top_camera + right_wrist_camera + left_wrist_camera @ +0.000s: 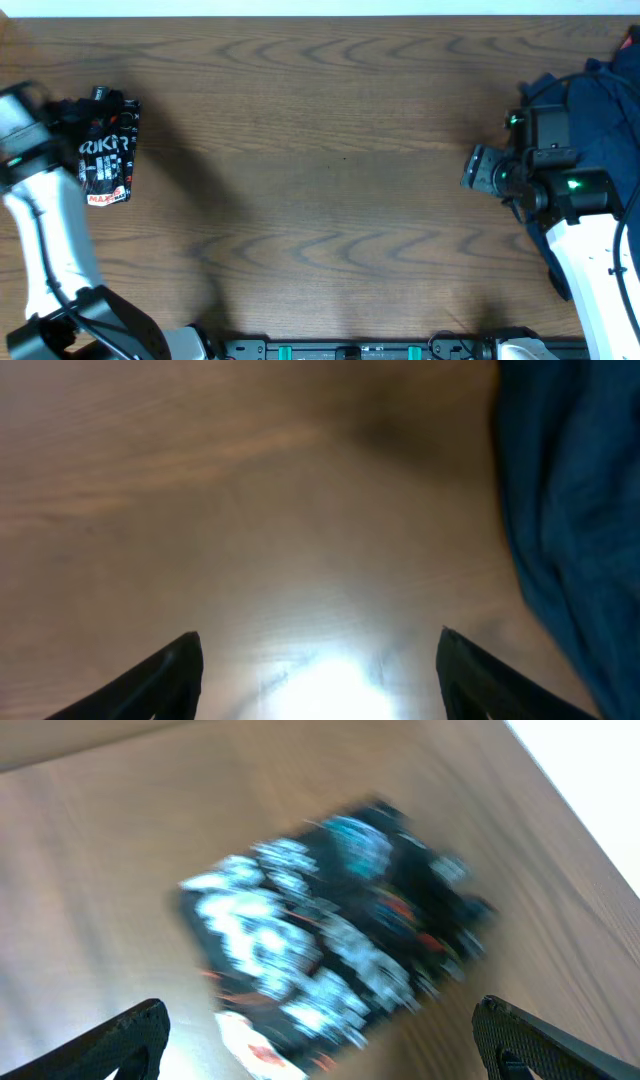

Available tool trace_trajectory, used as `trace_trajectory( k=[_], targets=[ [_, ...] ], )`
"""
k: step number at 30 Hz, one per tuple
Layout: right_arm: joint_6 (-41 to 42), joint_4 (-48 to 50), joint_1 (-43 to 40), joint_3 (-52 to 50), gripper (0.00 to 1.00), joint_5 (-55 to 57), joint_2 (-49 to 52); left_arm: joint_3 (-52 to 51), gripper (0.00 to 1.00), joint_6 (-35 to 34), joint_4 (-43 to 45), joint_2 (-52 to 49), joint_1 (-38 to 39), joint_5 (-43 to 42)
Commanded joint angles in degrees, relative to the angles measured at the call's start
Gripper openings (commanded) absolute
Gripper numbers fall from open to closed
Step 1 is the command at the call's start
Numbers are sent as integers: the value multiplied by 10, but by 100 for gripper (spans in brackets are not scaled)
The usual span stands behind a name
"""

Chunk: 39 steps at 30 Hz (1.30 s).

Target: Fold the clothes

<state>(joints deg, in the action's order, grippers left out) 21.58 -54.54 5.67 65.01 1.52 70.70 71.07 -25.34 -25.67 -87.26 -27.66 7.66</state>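
The black jersey (pixel 108 155) lies folded into a small packet at the table's far left, with white lettering and orange-white logos facing up. It appears blurred in the left wrist view (pixel 330 920). My left gripper (pixel 78 112) is open and empty, just beside and above the packet; in its own view the fingers (pixel 320 1015) are spread wide and hold nothing. A heap of dark navy garments (pixel 600 95) lies at the right edge, partly under my right arm. My right gripper (pixel 478 168) is open and empty over bare wood, left of the heap (pixel 570 510); its fingers (pixel 320 640) are apart.
The wooden table (pixel 330 150) runs between the two arms. A bright glare spot shows on the wood (pixel 335 690) under the right gripper. The arm bases and a black rail (pixel 350 350) line the front edge.
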Motion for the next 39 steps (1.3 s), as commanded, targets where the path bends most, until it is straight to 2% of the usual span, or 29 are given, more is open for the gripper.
trace_trajectory(
  k=[1,4,5,6,8,12,15,19,24,30,34,39],
  targets=[
    [-104,28,-9,7,74,-63,10,3,98,72,-8,5,107,-7],
    [-153,64,-9,7,79,-65,36,3,98,132,-26,5,214,-8],
    [-162,74,-9,7,83,-66,46,3,98,144,-37,5,246,-8],
    [-168,84,-9,7,92,-65,56,3,98,154,-54,5,280,-8],
    [-168,98,-9,7,99,-65,67,3,98,155,-94,5,327,-8],
    [-173,84,-10,8,99,-57,58,3,98,154,-185,24,381,-38],
    [-142,74,-16,8,99,-56,30,3,98,146,-251,65,388,-66],
    [-117,69,-15,6,99,-45,-30,-17,98,147,-272,151,388,-88],
    [-96,71,-11,-35,99,-13,-153,-90,98,153,-250,318,388,-88],
    [-89,96,9,-153,99,54,-349,-205,98,150,-179,507,387,-88],
    [-90,74,9,-202,99,58,-427,-228,98,137,-174,565,387,-87],
    [-90,-30,9,-212,99,57,-454,-228,98,137,-201,582,387,-87]
  ],
)
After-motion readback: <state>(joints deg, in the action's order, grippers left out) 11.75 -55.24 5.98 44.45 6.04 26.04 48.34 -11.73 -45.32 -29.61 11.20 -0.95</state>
